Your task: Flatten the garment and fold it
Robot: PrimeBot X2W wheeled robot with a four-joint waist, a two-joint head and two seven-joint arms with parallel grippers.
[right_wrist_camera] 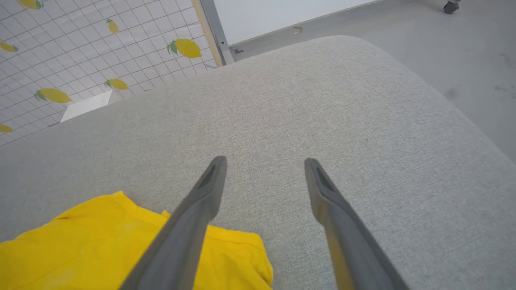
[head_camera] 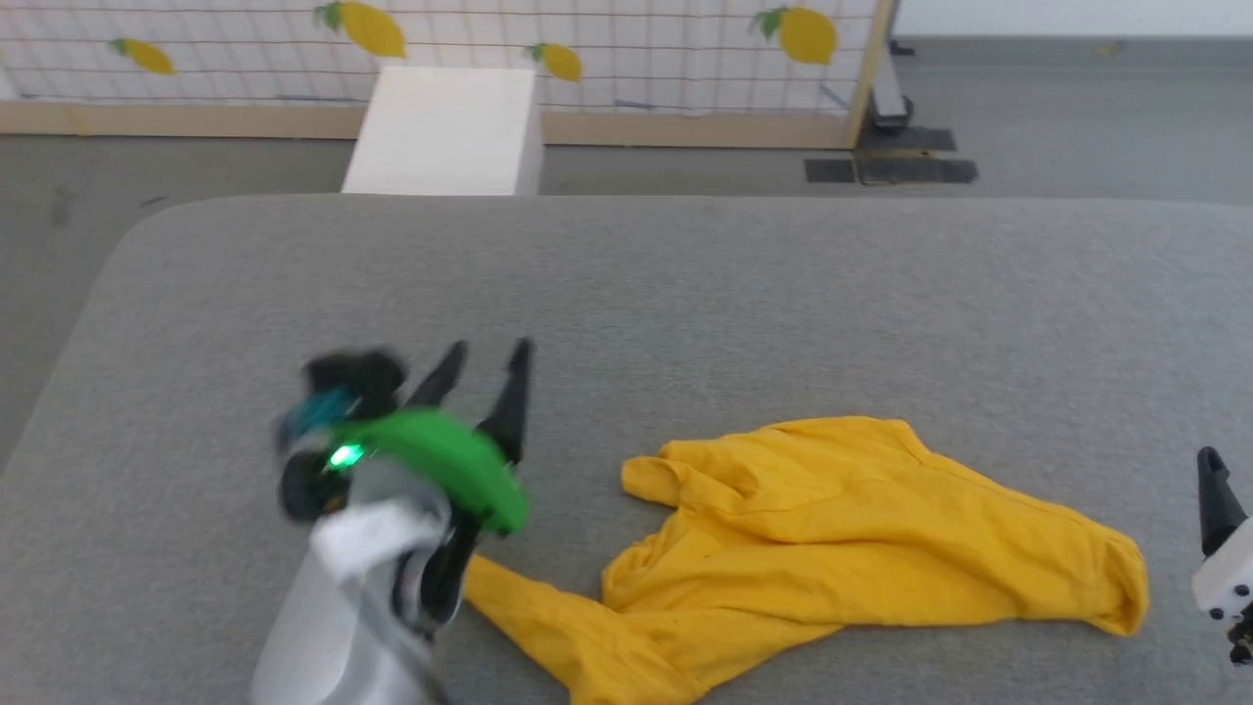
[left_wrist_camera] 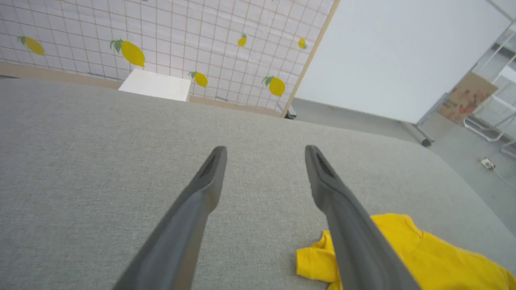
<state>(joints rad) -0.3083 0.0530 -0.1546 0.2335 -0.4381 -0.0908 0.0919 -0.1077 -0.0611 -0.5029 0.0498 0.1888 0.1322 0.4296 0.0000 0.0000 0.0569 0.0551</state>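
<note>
Position of garment (head_camera: 861, 529): it lay crumpled on the grey fabric surface (head_camera: 685, 284), toward the near edge in your head view, between your two arms, yellow cloth facing up.
Shape of garment: it was bunched and creased, with a rolled fold at its upper left and a narrow strip trailing down-left as far as the pale forearm (head_camera: 333, 627) of your left arm.
Jaws of left gripper (head_camera: 489, 346): they stood wide apart with nothing between them; you had it over bare grey fabric, to the left of the garment.
Left wrist view: the right-hand finger crossed in front of the garment's rolled edge; whether it touched the cloth could not be told.
Wrist of left arm: a green band (head_camera: 440, 465) with a lit green light wrapped it, and that part was blurred in the head view.
Jaws of right gripper (right_wrist_camera: 265, 160): they stood wide apart and held nothing; bare grey fabric showed between the fingers.
Right wrist view: the left-hand finger crossed over a corner of the garment; contact could not be judged.
Right gripper in head view: one dark finger (head_camera: 1214, 494) showed at the right edge, just beside the garment's right end and apart from it.
Background: a white box (head_camera: 445, 132) stood on the floor (head_camera: 1077, 137) beyond the surface, in front of a gridded panel (head_camera: 636, 39) printed with lemons.
</note>
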